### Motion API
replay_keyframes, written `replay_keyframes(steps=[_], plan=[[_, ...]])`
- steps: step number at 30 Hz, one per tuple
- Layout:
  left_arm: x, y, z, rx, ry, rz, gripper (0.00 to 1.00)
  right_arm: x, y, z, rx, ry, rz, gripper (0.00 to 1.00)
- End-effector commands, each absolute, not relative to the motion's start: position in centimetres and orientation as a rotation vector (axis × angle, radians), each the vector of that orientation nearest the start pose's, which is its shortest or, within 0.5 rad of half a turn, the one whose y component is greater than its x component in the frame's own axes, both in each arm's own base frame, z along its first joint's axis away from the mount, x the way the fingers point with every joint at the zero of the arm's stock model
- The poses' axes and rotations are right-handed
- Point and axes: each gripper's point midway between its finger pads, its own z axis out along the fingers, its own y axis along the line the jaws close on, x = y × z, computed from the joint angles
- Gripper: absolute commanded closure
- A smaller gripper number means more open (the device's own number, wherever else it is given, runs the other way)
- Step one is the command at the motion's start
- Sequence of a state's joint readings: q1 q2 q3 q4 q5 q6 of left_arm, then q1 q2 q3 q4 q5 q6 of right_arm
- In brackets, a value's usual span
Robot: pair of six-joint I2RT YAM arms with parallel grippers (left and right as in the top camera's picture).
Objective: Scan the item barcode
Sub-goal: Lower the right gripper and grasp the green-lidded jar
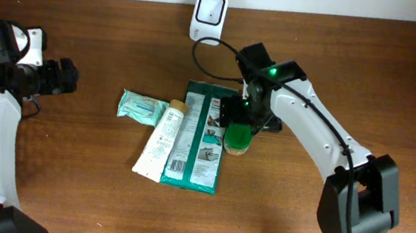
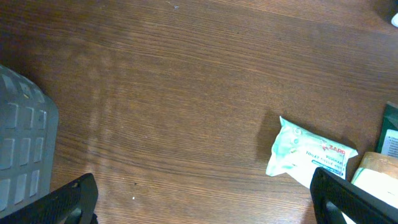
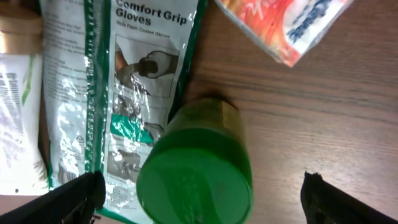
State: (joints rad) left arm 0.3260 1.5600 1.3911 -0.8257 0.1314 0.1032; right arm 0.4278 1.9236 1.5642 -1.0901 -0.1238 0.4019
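A green-lidded jar (image 1: pixel 237 139) stands upright on the table beside a green pack of gloves (image 1: pixel 201 136). My right gripper (image 1: pixel 237 124) hangs just above it, open. In the right wrist view the jar's lid (image 3: pixel 196 180) fills the gap between the two wide-apart fingers (image 3: pixel 74 198), and neither finger touches it. A white scanner (image 1: pixel 207 16) stands at the table's back edge. My left gripper (image 2: pixel 205 205) is open over bare wood at the far left, a short way from a pale green tissue pack (image 2: pixel 308 152).
A white tube (image 1: pixel 163 139) lies between the tissue pack (image 1: pixel 142 108) and the gloves pack. An orange-and-white packet (image 3: pixel 286 25) lies just beyond the jar. A grey ribbed object (image 2: pixel 18 146) sits at the left edge of the left wrist view.
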Motion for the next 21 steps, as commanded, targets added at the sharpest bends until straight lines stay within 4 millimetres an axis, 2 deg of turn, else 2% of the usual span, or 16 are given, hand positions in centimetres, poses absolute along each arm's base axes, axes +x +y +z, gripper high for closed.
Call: replay_keyframes(steps=[1,3,7,11,16,17,18,21], plan=[[38.9,10.7,19.2,-0.248,2.532,-0.019,0.01,33.3,19.4,8.1,-0.063,3.099,0.268,0.03],[38.9,10.7,19.2,-0.248,2.533,-0.019,0.01,33.1,19.4,7.9,-0.053,3.108,0.264,0.04],[38.9,10.7,19.2,-0.248,2.533,-0.019,0.01,32.6,19.1,6.6,-0.025,3.121,0.255,0.14],[38.9,10.7,19.2,-0.248,2.533,-0.019,0.01,32.8,18.6,6.5,-0.023,3.111,0.214,0.28],[38.9,10.7,19.2,-0.248,2.533,-0.019,0.01,33.2,18.0,6.4,-0.021,3.096,0.158,0.35],[38.9,10.7,19.2,-0.248,2.533,-0.019,0.01,33.2,18.0,6.5,-0.079,3.092,0.158,0.41],[38.9,10.7,19.2,-0.248,2.533,-0.019,0.01,33.4,18.1,6.8,-0.237,3.072,0.159,0.47],[38.9,10.7,19.2,-0.248,2.533,-0.019,0.01,33.9,18.3,8.7,-0.584,3.005,0.15,0.48]])
